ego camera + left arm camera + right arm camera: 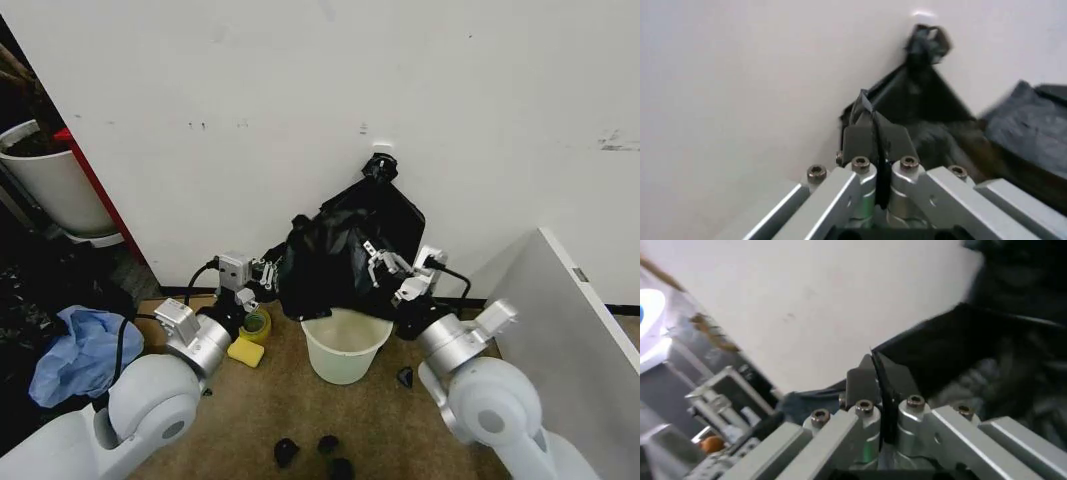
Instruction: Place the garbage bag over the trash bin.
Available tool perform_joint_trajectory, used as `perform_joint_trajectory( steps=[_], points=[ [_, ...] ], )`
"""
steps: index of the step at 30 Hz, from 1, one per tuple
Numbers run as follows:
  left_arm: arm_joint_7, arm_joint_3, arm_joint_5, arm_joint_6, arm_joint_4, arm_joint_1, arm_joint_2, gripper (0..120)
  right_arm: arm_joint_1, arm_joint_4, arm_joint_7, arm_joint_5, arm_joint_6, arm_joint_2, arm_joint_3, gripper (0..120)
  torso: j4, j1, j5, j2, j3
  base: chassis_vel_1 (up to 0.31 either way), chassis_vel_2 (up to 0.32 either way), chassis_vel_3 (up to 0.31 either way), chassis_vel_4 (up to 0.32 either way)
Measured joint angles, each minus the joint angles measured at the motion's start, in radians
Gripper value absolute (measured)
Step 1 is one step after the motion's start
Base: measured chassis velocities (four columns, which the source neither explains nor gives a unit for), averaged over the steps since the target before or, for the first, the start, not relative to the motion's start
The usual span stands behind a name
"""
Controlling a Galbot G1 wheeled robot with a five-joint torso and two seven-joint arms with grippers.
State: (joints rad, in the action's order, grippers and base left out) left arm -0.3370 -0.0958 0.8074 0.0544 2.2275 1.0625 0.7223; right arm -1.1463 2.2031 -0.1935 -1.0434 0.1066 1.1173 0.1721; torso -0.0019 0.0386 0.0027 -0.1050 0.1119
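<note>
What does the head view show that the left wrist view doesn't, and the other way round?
Head view: the trash bin on the floor beneath the garbage bag, and the right gripper at the bag's right side. Left wrist view: close up, the left gripper shut on a fold of the bag. Both: the black bag against the white wall.

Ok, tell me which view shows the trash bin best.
The head view: the trash bin stands whole and open-topped on the floor, just below the garbage bag. The two wrist views face the bag and wall, giving nothing of the bin.
</note>
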Motion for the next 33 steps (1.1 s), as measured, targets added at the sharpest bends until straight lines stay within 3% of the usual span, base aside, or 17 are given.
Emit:
perform_joint_trajectory(
  steps=[13,22,28,33],
  points=[
    [-0.010,0.063,-0.046,-0.043,-0.173,-0.125,0.127,0,0.174,-0.186,-0.013,-0.033,-0.022,0.063,-0.043,0,0.0002,0.000,0.0000,0.000,0.000,0.000,0.000,0.000,0.000],
    [-0.017,0.138,-0.059,-0.049,-0.260,-0.157,0.238,0,0.110,-0.210,0.004,-0.002,-0.040,0.018,0.004,0,-0.0002,0.000,0.0000,0.000,0.000,0.000,0.000,0.000,0.000],
    [-0.022,0.208,-0.059,-0.048,-0.283,-0.217,0.259,0,0.082,-0.173,0.003,-0.007,-0.040,-0.020,0.037,0,-0.0003,0.000,0.0000,0.000,0.000,0.000,0.000,0.000,0.000],
    [-0.023,0.220,-0.059,-0.055,-0.318,-0.197,0.273,0,0.034,-0.180,0.015,0.031,-0.043,-0.004,0.029,0,-0.0002,0.000,0.0000,0.000,0.000,0.000,0.000,0.000,0.000]
  ],
)
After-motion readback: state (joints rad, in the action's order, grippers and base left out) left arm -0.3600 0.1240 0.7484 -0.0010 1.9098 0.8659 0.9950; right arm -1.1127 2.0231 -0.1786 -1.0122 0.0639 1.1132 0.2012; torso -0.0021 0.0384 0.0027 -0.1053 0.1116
